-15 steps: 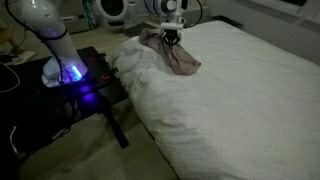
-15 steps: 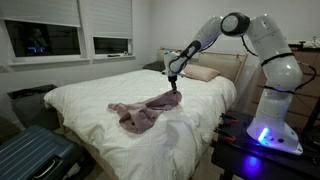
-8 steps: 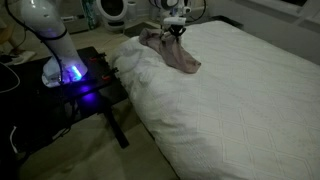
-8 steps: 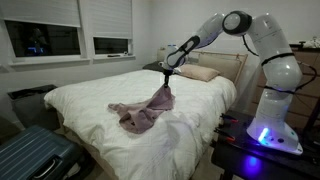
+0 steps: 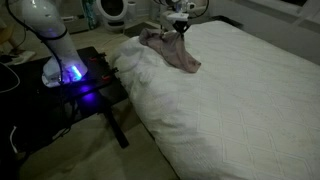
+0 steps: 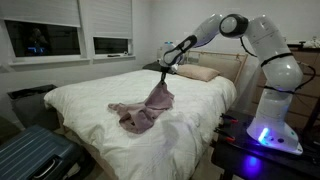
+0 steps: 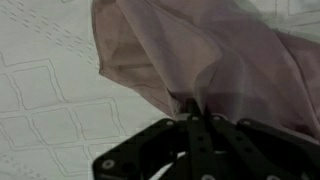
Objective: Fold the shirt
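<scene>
**Over the bed (image 6: 85, 100): shirt (image 6: 140, 112) edge hoisted higher**

End effector (image 6: 163, 68) is clamped fully shut on one edge of the shirt, as the wrist view confirms. It has risen over the last second, so the cloth now hangs from it in a taller drape. The rest lies bunched on the bed, down-left of the grip. Judgement: the lift for a fold is under way; nothing is folded yet.
</scene>
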{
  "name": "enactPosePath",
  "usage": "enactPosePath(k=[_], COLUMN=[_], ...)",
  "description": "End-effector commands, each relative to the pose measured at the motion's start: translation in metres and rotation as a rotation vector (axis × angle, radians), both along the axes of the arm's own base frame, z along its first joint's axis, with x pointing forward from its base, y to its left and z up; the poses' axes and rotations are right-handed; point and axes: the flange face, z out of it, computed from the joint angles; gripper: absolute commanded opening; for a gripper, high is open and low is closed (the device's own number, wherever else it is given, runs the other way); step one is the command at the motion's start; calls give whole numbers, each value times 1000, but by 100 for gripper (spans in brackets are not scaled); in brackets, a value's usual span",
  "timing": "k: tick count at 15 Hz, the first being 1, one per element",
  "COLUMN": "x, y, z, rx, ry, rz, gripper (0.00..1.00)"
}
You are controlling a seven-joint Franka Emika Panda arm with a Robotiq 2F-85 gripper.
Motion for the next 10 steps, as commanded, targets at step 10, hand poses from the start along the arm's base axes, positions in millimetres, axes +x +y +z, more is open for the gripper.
enactPosePath(k=[10], x=[84], y=[-41], z=[68], rx=[-124], ry=[42], rz=[-152], gripper=[0])
